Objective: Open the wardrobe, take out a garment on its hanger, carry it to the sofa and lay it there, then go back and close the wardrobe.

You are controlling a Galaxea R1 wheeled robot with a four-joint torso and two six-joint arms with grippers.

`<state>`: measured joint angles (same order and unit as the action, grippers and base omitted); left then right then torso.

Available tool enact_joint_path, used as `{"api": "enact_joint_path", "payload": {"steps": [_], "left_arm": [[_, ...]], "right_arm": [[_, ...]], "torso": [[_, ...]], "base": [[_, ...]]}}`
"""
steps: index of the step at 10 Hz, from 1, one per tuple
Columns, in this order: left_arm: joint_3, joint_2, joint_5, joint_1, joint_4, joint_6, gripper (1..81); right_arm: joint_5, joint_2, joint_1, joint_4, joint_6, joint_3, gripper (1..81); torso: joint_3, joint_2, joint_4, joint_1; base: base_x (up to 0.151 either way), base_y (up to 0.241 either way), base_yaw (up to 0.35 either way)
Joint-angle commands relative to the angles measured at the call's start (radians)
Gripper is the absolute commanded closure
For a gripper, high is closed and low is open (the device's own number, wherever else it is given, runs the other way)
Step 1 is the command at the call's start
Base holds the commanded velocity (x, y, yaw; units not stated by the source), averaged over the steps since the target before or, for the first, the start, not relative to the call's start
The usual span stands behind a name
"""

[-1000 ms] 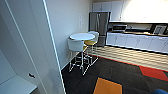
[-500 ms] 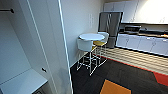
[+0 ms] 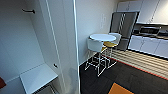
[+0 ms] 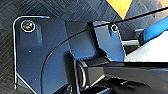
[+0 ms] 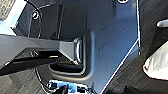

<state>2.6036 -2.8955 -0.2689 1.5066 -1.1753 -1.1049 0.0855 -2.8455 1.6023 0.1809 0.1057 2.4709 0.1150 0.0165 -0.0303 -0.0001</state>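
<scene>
The wardrobe (image 3: pixel 50 45) fills the left half of the head view, seen from close by. It stands open: its white inside shows, with a flat white shelf (image 3: pixel 37 77) low down and a short dark peg (image 3: pixel 28 11) high on the inner wall. The edge of one white door (image 3: pixel 75 42) runs as a tall upright line down the middle of the picture, and a small dark fitting (image 3: pixel 55 65) sits on the panel just above the shelf's corner. A small patch of red (image 3: pixel 2 82) shows at the left edge beside the shelf; what it belongs to cannot be told.

To the right of the wardrobe a plain pale wall leads to a round white table (image 3: pixel 103 37) with a white chair (image 3: pixel 95 46) and a chair with a yellow seat (image 3: pixel 110 44) pulled up to it. Behind them stands a steel fridge (image 3: pixel 123 27), and white kitchen cabinets (image 3: pixel 147 45) run along the right under a dark counter. The floor is dark carpet (image 3: pixel 125 77) with an orange patch (image 3: pixel 120 89) near the bottom and a striped band by the cabinets.

Both wrist views show the robot's own dark plate and bar over dark carpet; how the jaws of either gripper stand cannot be told.
</scene>
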Motion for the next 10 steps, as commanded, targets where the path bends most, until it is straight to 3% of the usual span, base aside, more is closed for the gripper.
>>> {"api": "enact_joint_path", "payload": {"steps": [1,10], "left_arm": [[-0.002,0.007,0.023,-0.036,-0.010,-0.003,1.0],[-0.003,0.001,0.023,-0.036,-0.009,-0.003,1.0]], "right_arm": [[-0.053,0.009,-0.024,0.006,0.003,0.005,1.0],[-0.053,-0.005,-0.023,0.008,0.003,0.023,1.0]], "torso": [[0.000,0.000,0.000,0.000],[0.000,0.000,0.000,0.000]], "base": [[0.000,0.000,0.301],[0.000,0.000,0.301]]}}
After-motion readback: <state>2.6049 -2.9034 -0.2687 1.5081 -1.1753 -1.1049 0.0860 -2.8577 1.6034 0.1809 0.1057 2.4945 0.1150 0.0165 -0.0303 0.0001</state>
